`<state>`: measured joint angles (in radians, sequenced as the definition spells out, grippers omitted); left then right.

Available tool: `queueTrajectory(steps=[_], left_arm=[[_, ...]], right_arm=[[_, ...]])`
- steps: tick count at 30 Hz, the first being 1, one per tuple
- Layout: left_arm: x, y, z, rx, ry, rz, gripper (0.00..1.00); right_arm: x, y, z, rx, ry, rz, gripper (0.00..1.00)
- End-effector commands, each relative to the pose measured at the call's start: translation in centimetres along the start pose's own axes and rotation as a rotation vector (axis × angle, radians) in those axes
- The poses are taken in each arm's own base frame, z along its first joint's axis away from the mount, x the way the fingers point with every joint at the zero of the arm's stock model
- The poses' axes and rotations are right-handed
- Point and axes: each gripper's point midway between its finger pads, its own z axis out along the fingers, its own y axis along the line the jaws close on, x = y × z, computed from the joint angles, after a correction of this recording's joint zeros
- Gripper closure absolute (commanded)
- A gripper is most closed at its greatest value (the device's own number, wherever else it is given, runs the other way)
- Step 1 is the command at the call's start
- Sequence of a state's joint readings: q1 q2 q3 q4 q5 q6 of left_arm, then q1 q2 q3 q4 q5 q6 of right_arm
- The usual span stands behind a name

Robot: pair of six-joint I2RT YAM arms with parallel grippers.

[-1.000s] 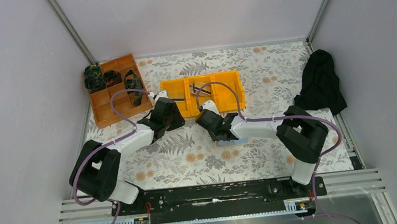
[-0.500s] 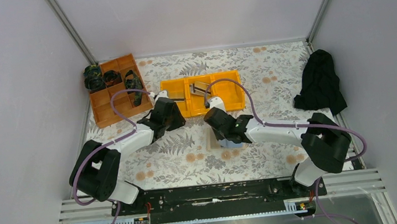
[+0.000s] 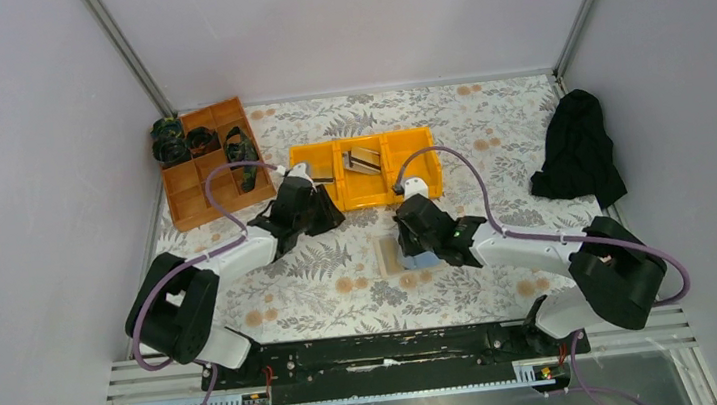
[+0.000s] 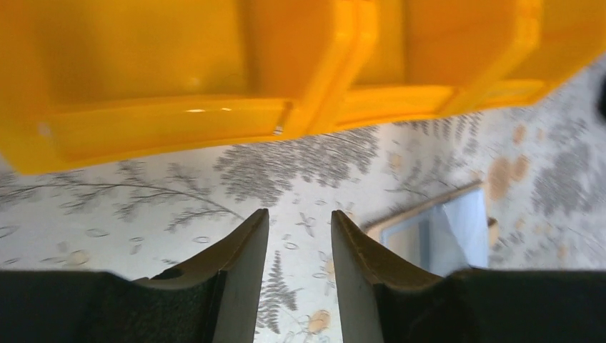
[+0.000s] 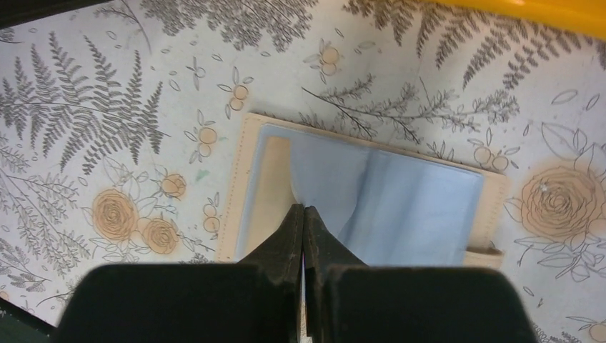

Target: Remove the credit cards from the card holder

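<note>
Under the right tool (image 5: pixel 304 209) pinching its blue-grey lining, the tan card holder (image 5: pixel 421 207) lies open.

Straight ahead of the left fingers (image 4: pixel 243 271) the yellow bin (image 4: pixel 214 121) blocks the way, leaving a strip of bare desk (image 4: pixel 143 193) before it; the open card holder (image 4: pixel 436 229) lies to their right. Left of the right fingers (image 5: pixel 294 236) the desk is bare, and the bin's edge crosses ahead, beyond the holder.

Tan card holder (image 5: pixel 389 200), yellow bin (image 3: pixel 413 165)
</note>
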<state>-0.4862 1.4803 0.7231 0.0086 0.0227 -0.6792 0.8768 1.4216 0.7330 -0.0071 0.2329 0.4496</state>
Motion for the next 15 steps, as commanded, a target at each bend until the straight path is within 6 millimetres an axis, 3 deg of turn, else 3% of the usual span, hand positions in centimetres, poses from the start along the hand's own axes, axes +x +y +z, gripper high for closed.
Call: queueTrajectory(steps=[1, 4, 6, 15], left_arm=[[0.2, -6.2, -1.4, 0.391, -0.005, -0.015, 0.55], [0.6, -9.9, -4.0, 0.659, -0.013, -0.071, 0.55], [0.9, -11.2, -5.0, 0.758, -0.006, -0.086, 0.56], [5.2, -15.1, -4.4, 0.801, 0.089, -0.043, 0.6]], right_arm=[[-0.4, 0.3, -0.3, -0.055, -0.043, 0.094, 1.0], [-0.3, 0.4, -0.5, -0.077, -0.056, 0.114, 1.0], [-0.5, 0.5, -0.9, -0.089, -0.067, 0.118, 1.0], [-0.9, 0.0, -2.1, -0.092, -0.107, 0.107, 1.0]])
